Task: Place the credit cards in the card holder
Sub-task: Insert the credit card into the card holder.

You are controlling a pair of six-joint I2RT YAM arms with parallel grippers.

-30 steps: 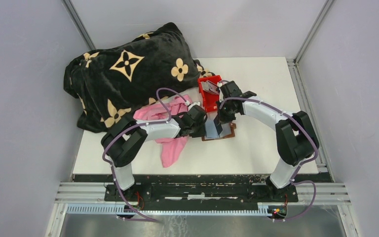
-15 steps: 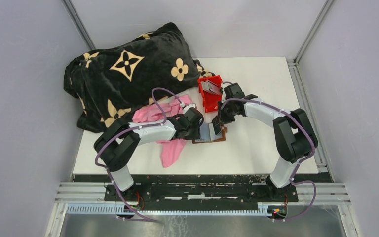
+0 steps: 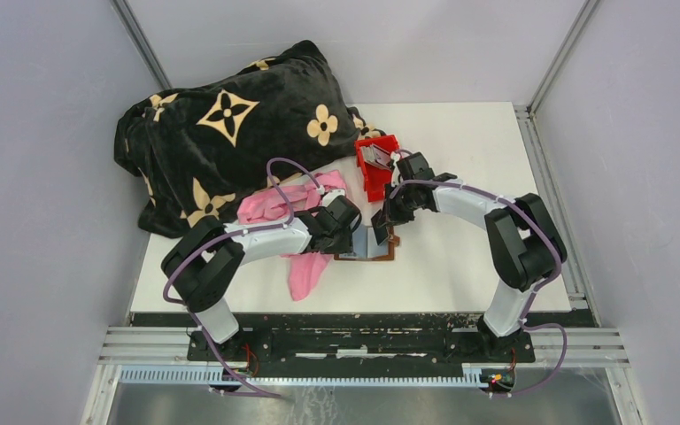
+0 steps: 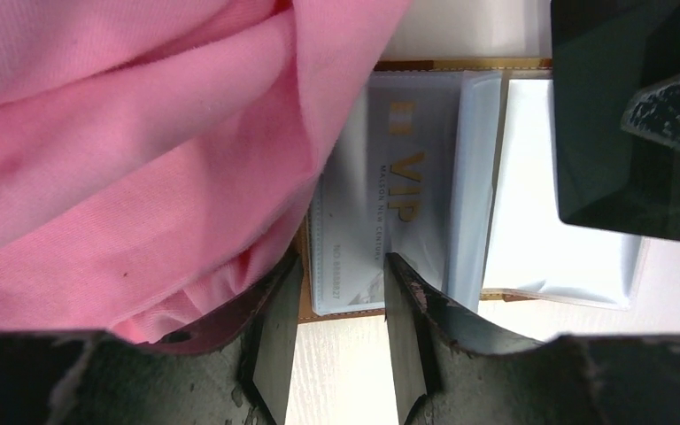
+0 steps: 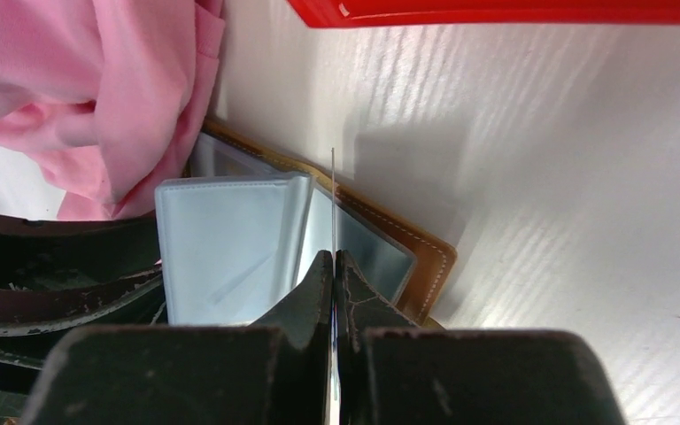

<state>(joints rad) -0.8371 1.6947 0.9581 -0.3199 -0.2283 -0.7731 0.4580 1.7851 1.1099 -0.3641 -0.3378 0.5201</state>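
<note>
White desk [image 3: 469, 150]: ahead of the parted left claw [image 4: 343, 270], the card holder [image 5: 429, 261] shows a "VIP" card [image 4: 390, 190]; right claw [image 5: 334, 258] pinches a thin sheet [image 5: 332, 199].

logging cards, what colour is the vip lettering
Gold, on the grey credit card in the card holder; best in left wrist view.

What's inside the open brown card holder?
A pale card with gold VIP lettering sits in a clear plastic sleeve; the next sleeve looks empty. A crumpled pink cloth covers part of the brown leather holder, hiding whatever lies there.
</note>
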